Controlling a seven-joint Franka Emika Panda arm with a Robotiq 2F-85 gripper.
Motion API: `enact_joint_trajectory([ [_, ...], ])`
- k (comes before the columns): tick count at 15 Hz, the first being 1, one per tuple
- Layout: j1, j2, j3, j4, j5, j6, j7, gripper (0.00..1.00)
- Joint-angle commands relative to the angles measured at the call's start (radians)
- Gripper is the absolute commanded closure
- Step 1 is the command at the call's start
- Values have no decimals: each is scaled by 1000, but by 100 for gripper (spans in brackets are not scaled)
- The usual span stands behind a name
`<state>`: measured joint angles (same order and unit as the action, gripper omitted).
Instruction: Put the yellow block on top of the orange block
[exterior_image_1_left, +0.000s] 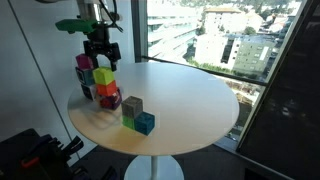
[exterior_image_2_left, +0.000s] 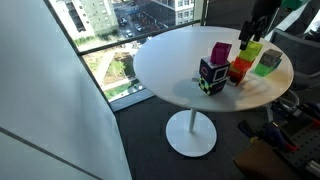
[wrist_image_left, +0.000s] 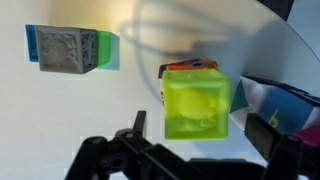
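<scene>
The relation that matters here is vertical. The yellow block (wrist_image_left: 196, 105) lies straight below the tool (exterior_image_1_left: 101, 58), and the orange block (wrist_image_left: 188, 68) lies straight below the yellow one. In the wrist view we look down on the yellow top face, and only a thin orange edge shows beyond it, so the two cubes are almost aligned. The block is a cube with no long axis to consider, and its sides look square to the two fingers.

The tool is open. Its dark fingers stand on each side of the yellow block with a gap on both sides, and they touch nothing. We judge that the yellow block already rests on the orange one. The coming move is then a straight lift upward — any sideways drift could push the stack.

The wrist view does not show height. In an exterior view the fingertips are just above the yellow block or level with its top, but the picture is too small to tell which. The same view shows a pink block (exterior_image_1_left: 85, 62) just beside the stack. The wrist view also shows a grey block (wrist_image_left: 65, 48) well apart, on top of a green block.
</scene>
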<state>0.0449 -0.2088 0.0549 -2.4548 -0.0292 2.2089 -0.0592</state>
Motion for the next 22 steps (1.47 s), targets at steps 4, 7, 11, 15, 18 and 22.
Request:
enact_joint_trajectory([
  [4, 15, -29, -10, 47, 80, -25, -25, 0],
  [7, 16, -46, -8, 74, 78, -67, -28, 0],
  [11, 13, -75, -9, 114, 61, -167, -25, 0],
  [15, 9, -107, -10, 148, 54, -273, -22, 0],
  [18, 6, -133, -11, 168, 42, -361, -15, 0],
  [22, -3, -172, -17, 185, 29, -448, 2, 0],
])
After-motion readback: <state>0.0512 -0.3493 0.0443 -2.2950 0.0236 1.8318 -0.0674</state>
